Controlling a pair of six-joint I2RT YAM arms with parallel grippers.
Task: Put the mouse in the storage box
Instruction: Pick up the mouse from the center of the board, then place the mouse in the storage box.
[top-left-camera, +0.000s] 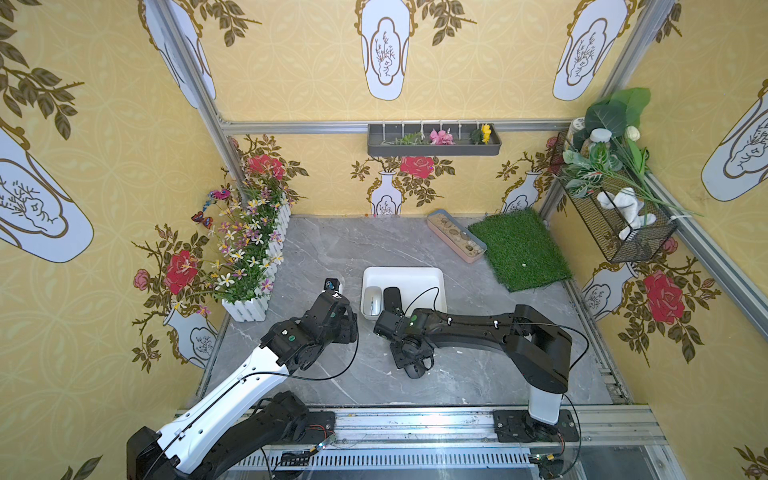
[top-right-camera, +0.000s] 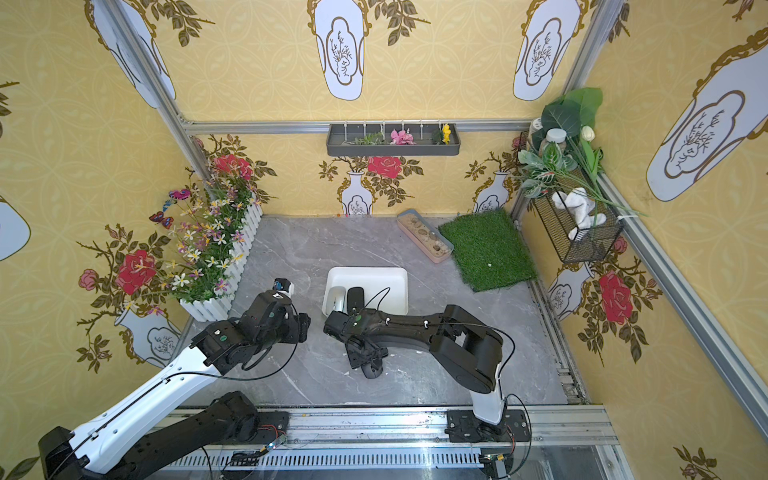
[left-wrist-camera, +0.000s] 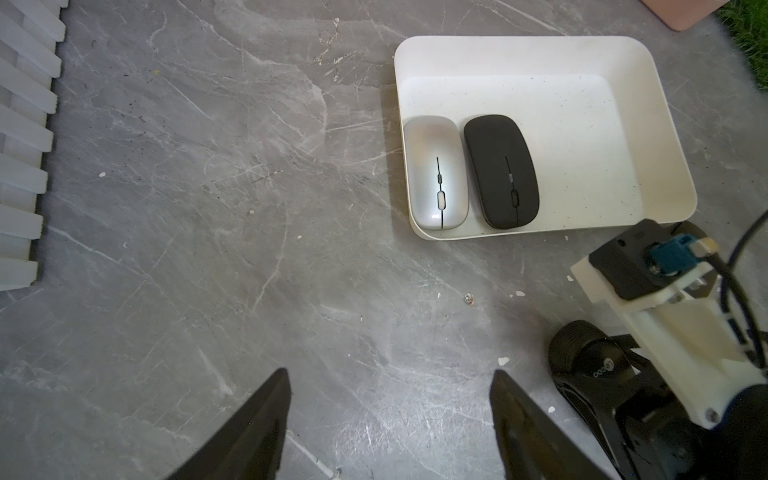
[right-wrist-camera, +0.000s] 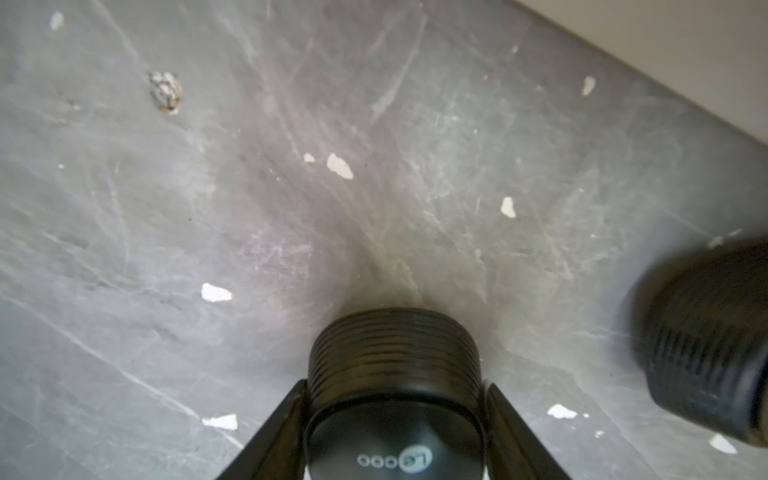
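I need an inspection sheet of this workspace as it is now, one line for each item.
Surface: grey marble tabletop, scratched, white chips scattered.
Job's things: storage box holds silver mouse and black mouse side by side; Lecoo mouse on the tabletop outside it.
Clutter: pebble tray, grass mat, flower planter.
Pincers: left pincer open, empty; right pincer closed on the Lecoo mouse's sides.
Cables: right wrist cable loops above the box.
Surroundings: floral wallpaper, wall trough, wire basket.

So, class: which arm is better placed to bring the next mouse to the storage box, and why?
Right. The right gripper straddles the black Lecoo mouse on the table, fingers hugging its sides, beside the storage box. The left gripper hangs open over bare table.
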